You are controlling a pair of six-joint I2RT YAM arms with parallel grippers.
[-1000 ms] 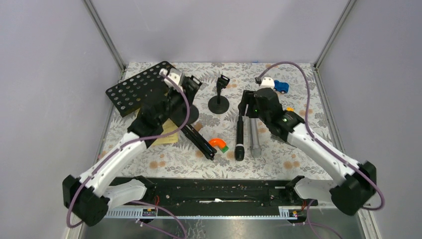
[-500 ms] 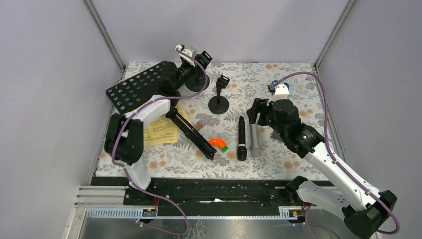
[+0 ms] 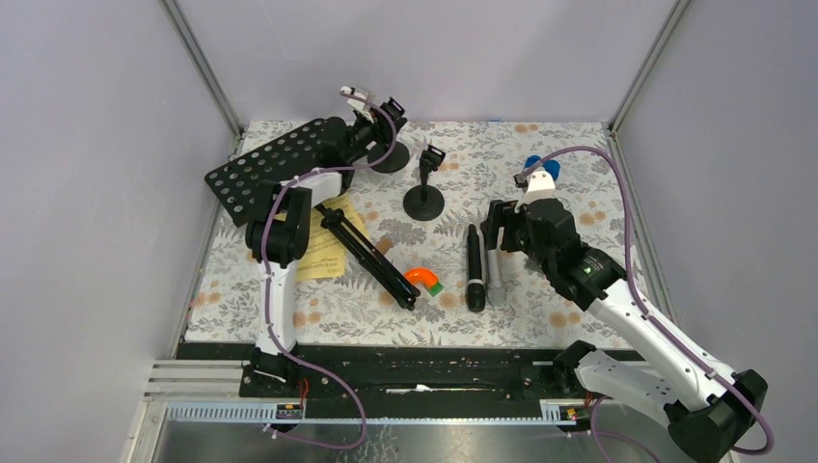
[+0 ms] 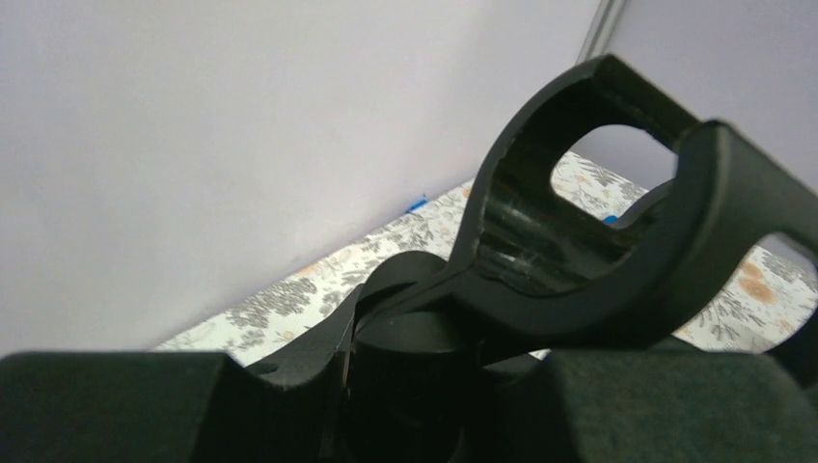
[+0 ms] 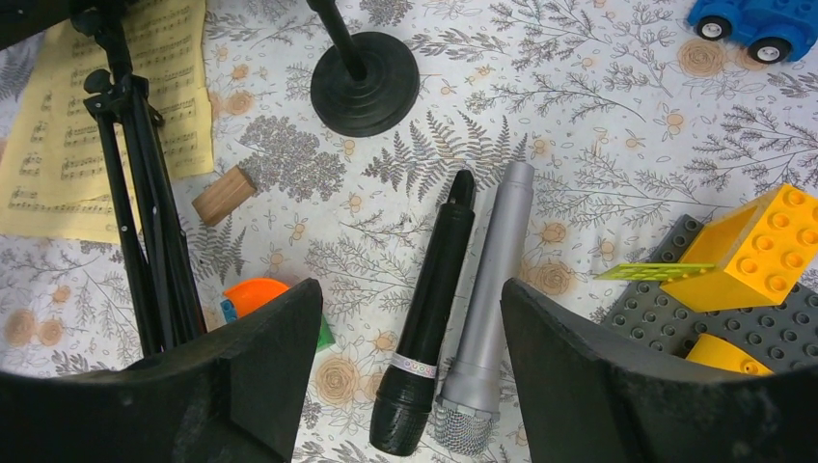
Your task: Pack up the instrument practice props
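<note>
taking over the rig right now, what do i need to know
Left tool: shut on one mic holder, at the far edge beside the music rack.
Right tool: open, hovering over the black microphone and silver microphone, which lie side by side.
The other mic holder stands mid-table. The sheet music lies under the rack's legs.
Done: nothing visibly packed, no case in view.
Left: every prop.

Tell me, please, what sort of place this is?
Probably a robot lab test cell: plain grey walls and metal corner posts enclose a floral-covered table, with a left arm and right arm bolted at its near edge.
</note>
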